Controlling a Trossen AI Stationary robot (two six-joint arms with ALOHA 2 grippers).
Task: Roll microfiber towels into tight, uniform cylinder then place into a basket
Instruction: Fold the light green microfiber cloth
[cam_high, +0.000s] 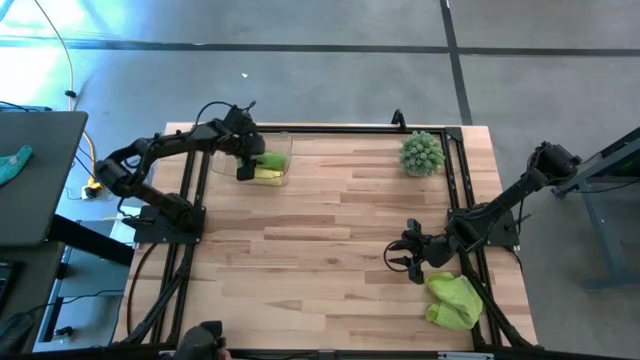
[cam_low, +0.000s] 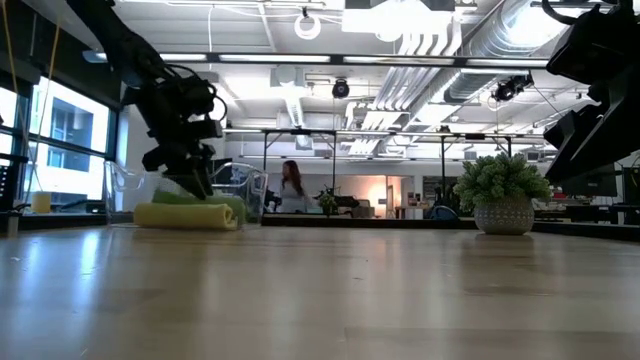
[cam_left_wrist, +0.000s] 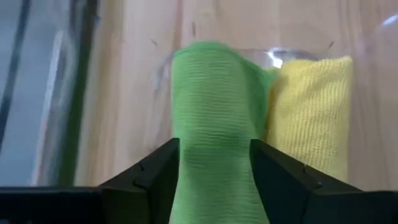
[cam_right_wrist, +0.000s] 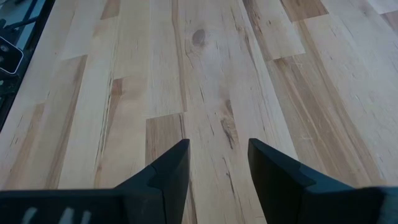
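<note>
Green towel roll (cam_left_wrist: 214, 124) between left claw (cam_left_wrist: 214, 171) fingers

Green roll (cam_left_wrist: 214, 124) beside yellow roll (cam_left_wrist: 314, 112) in clear basket (cam_high: 285, 150), loose green towel (cam_high: 453, 300)

Overhead lighting is bright and even across the wooden table (cam_high: 330, 230), with only faint, soft shadows beneath the arms. A strong patch of glare washes out the concrete floor (cam_high: 40, 60) at the far left corner of the high view. In the low view, ceiling light strips (cam_low: 300, 58) and the window (cam_low: 60, 130) backlight the scene, so the arms appear as dark silhouettes; the near tabletop is blurred, and the background room is soft. In the left wrist view, the green towel (cam_left_wrist: 214, 124) is slightly out of focus, and a glare spot sits on the clear tray (cam_left_wrist: 273, 58). The right wrist view is evenly lit, with the fingers (cam_right_wrist: 168, 180) soft-edged.
</note>
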